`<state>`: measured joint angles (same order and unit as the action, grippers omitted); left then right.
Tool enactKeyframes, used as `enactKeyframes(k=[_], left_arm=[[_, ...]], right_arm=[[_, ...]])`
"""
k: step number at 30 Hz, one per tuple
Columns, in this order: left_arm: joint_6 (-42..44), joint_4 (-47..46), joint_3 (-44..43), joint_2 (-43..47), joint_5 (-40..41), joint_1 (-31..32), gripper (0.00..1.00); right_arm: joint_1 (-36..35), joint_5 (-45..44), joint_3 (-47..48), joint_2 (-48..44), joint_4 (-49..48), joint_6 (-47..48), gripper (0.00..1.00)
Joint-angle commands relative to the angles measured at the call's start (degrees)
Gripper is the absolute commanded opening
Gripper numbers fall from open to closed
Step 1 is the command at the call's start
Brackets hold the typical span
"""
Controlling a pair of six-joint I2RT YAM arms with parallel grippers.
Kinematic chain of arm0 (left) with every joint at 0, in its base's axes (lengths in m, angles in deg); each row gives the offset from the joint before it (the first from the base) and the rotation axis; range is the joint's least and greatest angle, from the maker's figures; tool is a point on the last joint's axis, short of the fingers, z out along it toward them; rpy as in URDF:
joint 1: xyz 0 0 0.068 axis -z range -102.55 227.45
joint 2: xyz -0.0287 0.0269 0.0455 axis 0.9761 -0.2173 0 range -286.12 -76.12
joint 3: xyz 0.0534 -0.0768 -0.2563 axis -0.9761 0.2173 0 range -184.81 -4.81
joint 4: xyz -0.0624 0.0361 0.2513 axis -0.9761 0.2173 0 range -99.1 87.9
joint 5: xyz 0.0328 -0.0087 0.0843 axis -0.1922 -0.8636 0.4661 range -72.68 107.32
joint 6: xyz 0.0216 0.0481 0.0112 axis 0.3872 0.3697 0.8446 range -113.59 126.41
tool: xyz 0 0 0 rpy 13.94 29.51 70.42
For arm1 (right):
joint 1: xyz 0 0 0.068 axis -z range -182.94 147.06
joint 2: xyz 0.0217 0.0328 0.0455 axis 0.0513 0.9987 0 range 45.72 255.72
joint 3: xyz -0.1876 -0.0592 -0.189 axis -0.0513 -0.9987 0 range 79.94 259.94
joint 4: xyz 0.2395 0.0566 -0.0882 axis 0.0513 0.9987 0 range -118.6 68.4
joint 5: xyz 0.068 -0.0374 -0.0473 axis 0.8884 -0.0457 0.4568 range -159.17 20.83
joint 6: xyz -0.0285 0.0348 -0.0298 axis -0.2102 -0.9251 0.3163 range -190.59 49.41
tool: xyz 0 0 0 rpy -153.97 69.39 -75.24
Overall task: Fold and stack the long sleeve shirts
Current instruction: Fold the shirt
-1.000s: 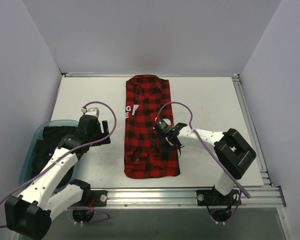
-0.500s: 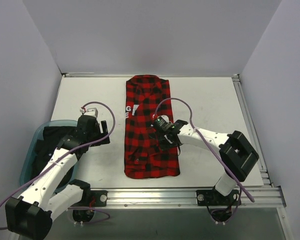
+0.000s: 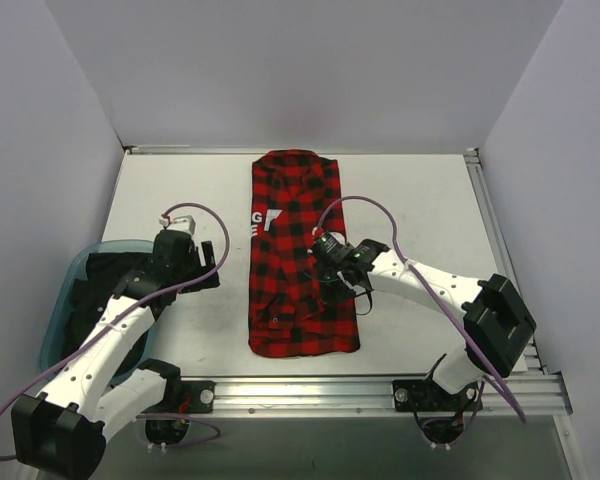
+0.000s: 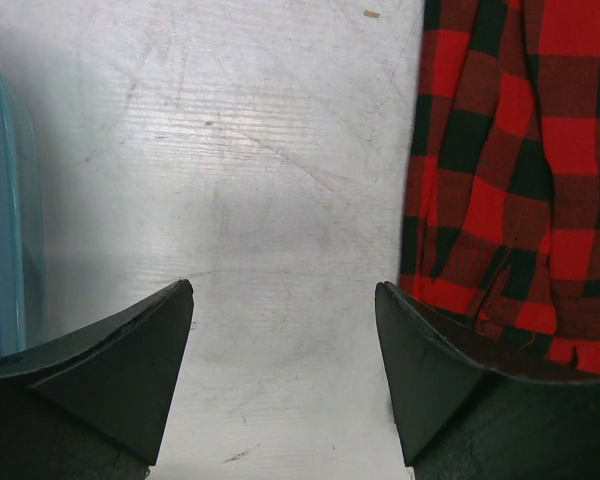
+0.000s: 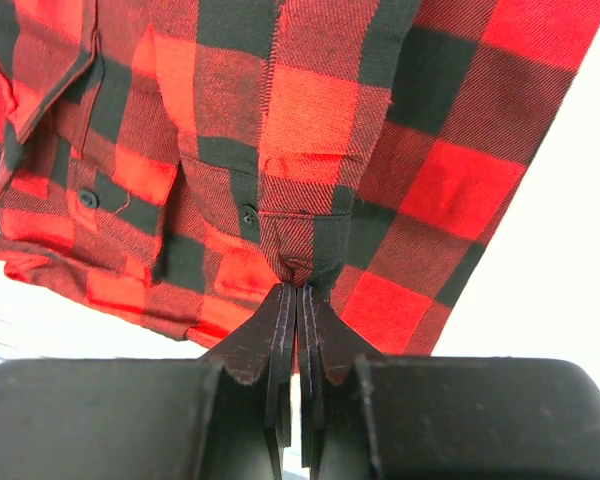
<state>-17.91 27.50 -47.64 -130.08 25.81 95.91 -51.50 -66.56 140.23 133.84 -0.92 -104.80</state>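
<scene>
Pinching a fold of the shirt [image 5: 310, 130], our right tool [image 5: 298, 289] is clenched on it; our left tool [image 4: 284, 288] hangs released above the surface [image 4: 270, 150].

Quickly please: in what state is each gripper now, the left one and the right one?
Left gripper: open, holding nothing.
Right gripper: closed, pinching a fold of the flannel shirt.

Overhead, two wrist close-ups, shirt [image 3: 288, 262] shared
</scene>
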Motion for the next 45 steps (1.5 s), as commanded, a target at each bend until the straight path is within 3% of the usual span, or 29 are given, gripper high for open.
enactKeyframes(k=[1,3,5,8,11,15,18,21,26,30,36,40,45], left_arm=[[0.85,-2.32,-0.15,-0.01,-1.11,-0.53,0.83],[0.85,-2.32,-0.06,-0.1,-1.37,-0.62,0.83],[0.94,-2.41,-0.06,-0.36,-1.81,-0.62,0.83],[1.02,-2.41,0.11,-0.62,-2.51,-0.53,0.83],[1.2,-2.5,0.11,-0.98,-3.65,-0.62,0.83],[-0.46,-3.11,-0.15,-1.5,-6.02,-0.53,0.83],[-5.63,-4.78,0.2,-2.38,-12.17,0.26,0.82],[-11.87,-8.38,2.04,-3.7,-14.38,4.82,0.79],[-18.39,-12.51,4.06,-9.23,-9.55,16.23,0.73],[-22.26,-16.9,6.7,-13.36,-8.93,20.29,0.64],[-24.9,-18.67,7.23,-21.44,-5.77,24.51,0.56],[-25.17,-12.19,4.17,-23.75,-3.93,25.74,0.56],[-27.7,-4.97,2.93,-16.37,-0.85,26.54,0.72]], right_arm=[[-0.66,0.82,-1.49,-2.07,3.61,-2.78,0.0],[-0.66,0.03,-1.76,-0.76,3.61,-2.96,0.06],[-0.75,-0.15,-1.76,0.38,3.35,-2.79,0.21],[-0.75,-0.32,-0.71,0.48,3.34,-1.73,0.36],[0.12,0.02,0.52,-1.01,3.34,-0.68,0.43],[3.37,3.08,2.02,-3.12,1.86,1.16,0.41],[6.98,6.95,2.03,-3.74,-2.78,1.08,0.37],[8.73,9.86,0.1,-3.39,-10.33,-1.02,0.31],[9.53,13.99,-6.93,0.38,-20.46,-5.59,0.28],[9.44,14.97,-11.68,3.81,-26.44,-6.83,0.27],[9.88,13.3,-15.81,6.02,-27.24,-6.57,0.25],[10.15,12.33,-15.73,0.68,-25.23,-5.87,0.25],[12.42,9.69,-15.73,-7.94,-16.45,-4.72,0.29]])
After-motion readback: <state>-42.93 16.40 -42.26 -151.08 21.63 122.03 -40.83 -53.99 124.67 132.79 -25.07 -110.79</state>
